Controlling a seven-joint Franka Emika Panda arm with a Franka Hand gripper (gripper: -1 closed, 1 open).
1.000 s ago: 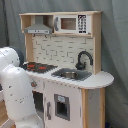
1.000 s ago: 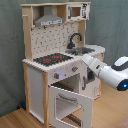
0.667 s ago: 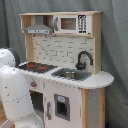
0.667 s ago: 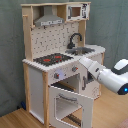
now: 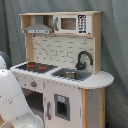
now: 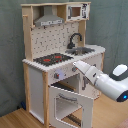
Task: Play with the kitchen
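The kitchen [image 6: 62,60] stands mid-frame in both exterior views, oven door [image 6: 70,102] already swung open at 6 o'clock. The arm [image 6: 100,80] reaches from 3 o'clock toward the knobs [image 6: 60,75]; fingers hidden, can't tell open/closed. Stovetop [image 5: 35,66], sink [image 5: 70,74] & microwave [image 5: 70,23] look untouched.

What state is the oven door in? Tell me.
Open. In the second exterior view the oven door hangs swung out from the kitchen, its window panel facing outward and the dark cavity exposed behind it.

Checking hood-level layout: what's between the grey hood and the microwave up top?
Only a light-wood divider panel separates the grey hood from the microwave; nothing else, seen in the first exterior view.
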